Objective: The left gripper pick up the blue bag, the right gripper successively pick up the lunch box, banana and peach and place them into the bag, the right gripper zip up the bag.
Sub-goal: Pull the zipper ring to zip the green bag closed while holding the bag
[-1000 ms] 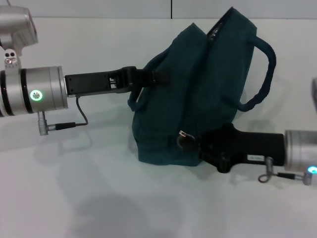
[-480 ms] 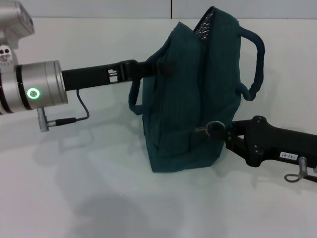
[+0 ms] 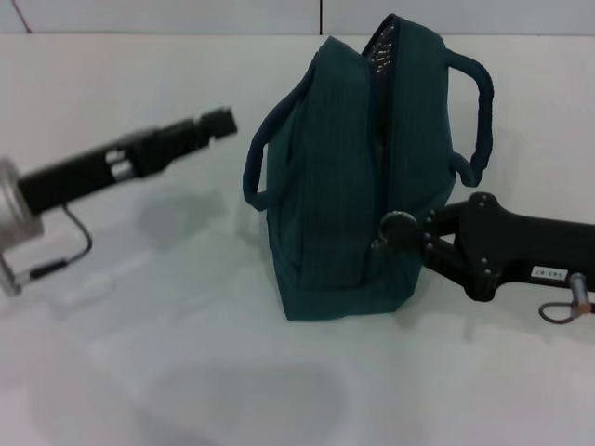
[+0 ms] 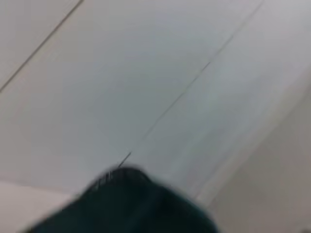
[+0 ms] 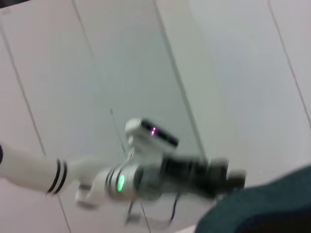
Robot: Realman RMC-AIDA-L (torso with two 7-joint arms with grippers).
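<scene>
The blue bag [image 3: 344,186] stands upright on the white table [image 3: 186,372], with both handles loose and a strip of its lining showing at the top. My right gripper [image 3: 398,228] presses against the bag's right side at the zip line and looks shut on the zipper pull. My left gripper [image 3: 218,121] hangs apart from the bag, to its left, holding nothing. The lunch box, banana and peach are hidden. The left wrist view catches only a dark edge of the bag [image 4: 141,204]. In the right wrist view, the left gripper [image 5: 233,177] shows beyond a corner of the bag [image 5: 272,204].
A white wall with a dark vertical seam [image 3: 322,17] rises behind the table. The left gripper's cable [image 3: 70,246] loops under its wrist.
My left gripper has let go of the bag and drawn back to the left and up. The bag now stands on its own, and my right gripper has climbed a little along its side.
</scene>
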